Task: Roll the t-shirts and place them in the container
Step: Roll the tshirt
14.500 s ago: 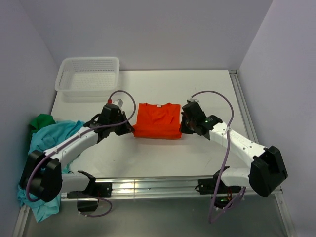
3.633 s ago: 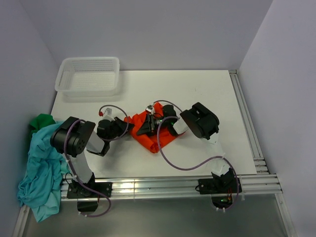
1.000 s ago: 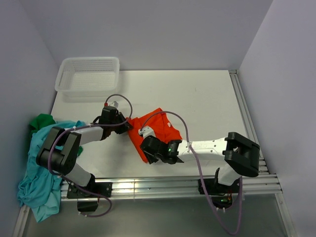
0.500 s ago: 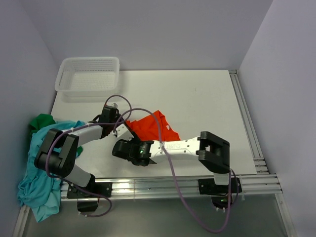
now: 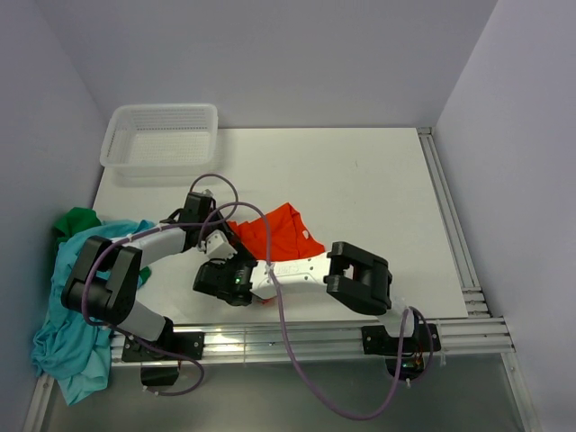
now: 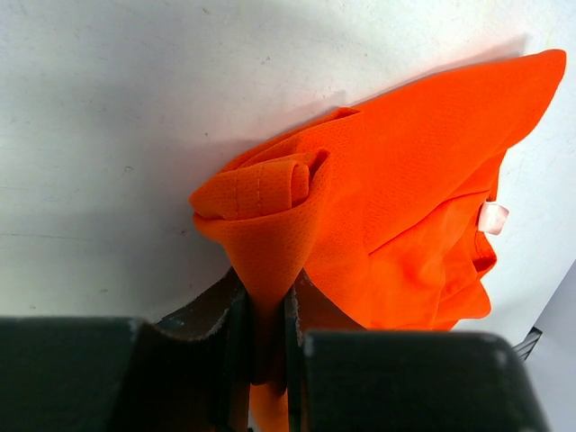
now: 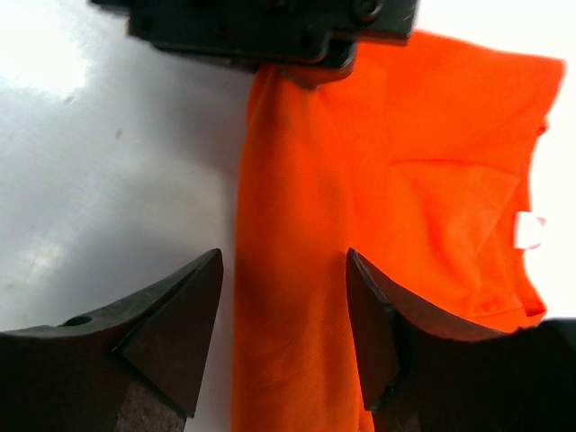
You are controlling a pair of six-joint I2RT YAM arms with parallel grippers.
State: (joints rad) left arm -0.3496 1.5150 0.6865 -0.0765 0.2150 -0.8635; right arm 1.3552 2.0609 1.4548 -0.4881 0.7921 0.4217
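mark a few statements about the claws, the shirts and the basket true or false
1. The left claw is shut on the orange shirt. True.
2. The right claw is clamped shut on that shirt. False: its jaws stand open, with the cloth running between them.
3. The teal shirt lies in the basket. False: there is no shirt in the basket, and the teal shirt is heaped to the left of the left arm.
4. A small white tag shows on the orange shirt. True.
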